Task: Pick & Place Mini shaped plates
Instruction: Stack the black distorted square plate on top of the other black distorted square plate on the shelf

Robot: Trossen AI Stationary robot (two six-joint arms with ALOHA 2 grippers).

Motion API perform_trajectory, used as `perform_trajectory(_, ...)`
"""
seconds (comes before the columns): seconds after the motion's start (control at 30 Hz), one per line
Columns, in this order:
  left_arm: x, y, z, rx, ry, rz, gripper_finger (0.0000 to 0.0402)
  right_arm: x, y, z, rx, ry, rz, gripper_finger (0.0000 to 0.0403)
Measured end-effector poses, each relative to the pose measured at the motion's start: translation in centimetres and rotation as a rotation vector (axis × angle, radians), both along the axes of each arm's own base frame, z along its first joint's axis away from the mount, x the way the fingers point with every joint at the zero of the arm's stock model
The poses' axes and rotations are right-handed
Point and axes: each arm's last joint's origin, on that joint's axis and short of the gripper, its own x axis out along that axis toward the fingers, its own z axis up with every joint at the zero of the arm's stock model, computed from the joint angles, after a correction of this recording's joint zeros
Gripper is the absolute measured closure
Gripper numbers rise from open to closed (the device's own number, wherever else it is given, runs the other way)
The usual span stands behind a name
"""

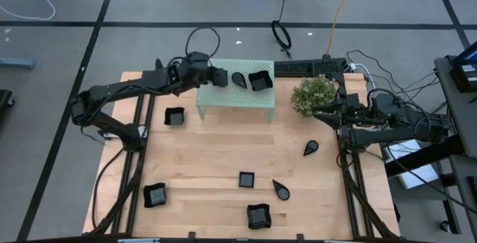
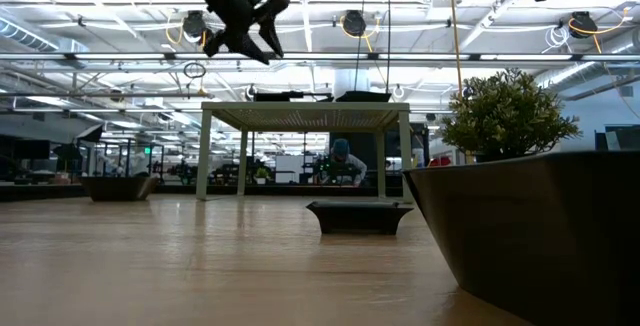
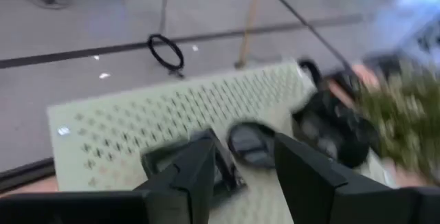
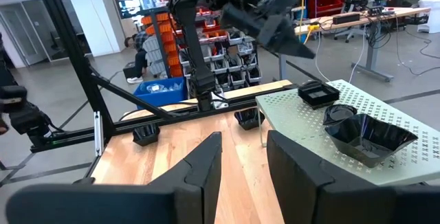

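A mint-green perforated stand (image 1: pixel 235 94) at the table's far side carries three glossy black mini shaped plates: a small square (image 4: pixel 317 93), a teardrop (image 4: pixel 339 113) and a larger curved-rim square (image 4: pixel 371 136). My left gripper (image 1: pixel 221 77) hovers open above the stand's left end, over the small square (image 3: pixel 165 161), touching nothing. In the right wrist view my left gripper (image 4: pixel 275 28) stands clear above the stand. My right gripper (image 4: pixel 244 157) waits open at the table's right edge, beside the plant (image 1: pixel 313 94).
Several more black plates lie on the wooden table: a square (image 1: pixel 174 116) left of the stand, a teardrop (image 1: pixel 311 148) at the right, and others (image 1: pixel 155 194) (image 1: pixel 246 179) (image 1: pixel 281 190) (image 1: pixel 258 215) near the front edge. Bare wood lies in the middle.
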Motion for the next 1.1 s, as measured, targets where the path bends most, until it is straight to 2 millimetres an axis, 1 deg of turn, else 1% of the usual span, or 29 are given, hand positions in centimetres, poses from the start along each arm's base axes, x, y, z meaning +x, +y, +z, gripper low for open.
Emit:
perform_trajectory(0.1,-0.1,-1.4,-0.2,-0.022,0.069,-0.086,0.0249,0.0,0.0,0.0,0.000,0.000,0.000,0.0298)
perform_trajectory(0.17,-0.3,-2.4,-0.8,-0.069,0.141,-0.136,0.0249,0.0,0.0,0.0,0.000,0.000,0.000,0.0298)
perform_trajectory(0.3,-1.0,-4.5,-2.3,-0.230,0.297,-0.233,0.0249,0.0,0.0,0.0,0.000,0.000,0.000,0.0298)
perform_trajectory(0.43,-2.2,-7.2,-3.5,-0.406,0.460,-0.298,0.0250,0.0,0.0,0.0,0.000,0.000,0.000,0.0298)
perform_trajectory(0.53,-2.9,-9.5,-4.0,-0.491,0.577,-0.368,0.0250,0.0,0.0,0.0,0.000,0.000,0.000,0.0298)
perform_trajectory(0.63,-3.8,-12.1,-4.3,-0.564,0.703,-0.486,0.0250,0.0,0.0,0.0,0.000,0.000,0.000,0.0298)
perform_trajectory(0.73,-4.6,-14.9,-4.4,-0.659,0.786,-0.582,0.0250,0.0,0.0,0.0,0.000,0.000,0.000,0.0298)
perform_trajectory(0.8,-5.1,-16.8,-4.4,-0.717,0.817,-0.613,0.0250,0.0,0.0,0.0,0.000,0.000,0.000,0.0298)
perform_trajectory(0.9,-5.8,-19.2,-4.4,-0.809,0.837,-0.579,0.0250,0.0,0.0,0.0,0.000,0.000,0.000,0.0298)
perform_trajectory(1.0,-6.5,-21.2,-4.4,-0.885,0.839,-0.468,0.0250,0.0,0.0,0.0,0.000,0.000,0.000,0.0298)
perform_trajectory(1.1,-7.2,-22.8,-4.4,-0.937,0.833,-0.349,0.0250,0.0,0.0,0.0,0.000,0.000,0.000,0.0298)
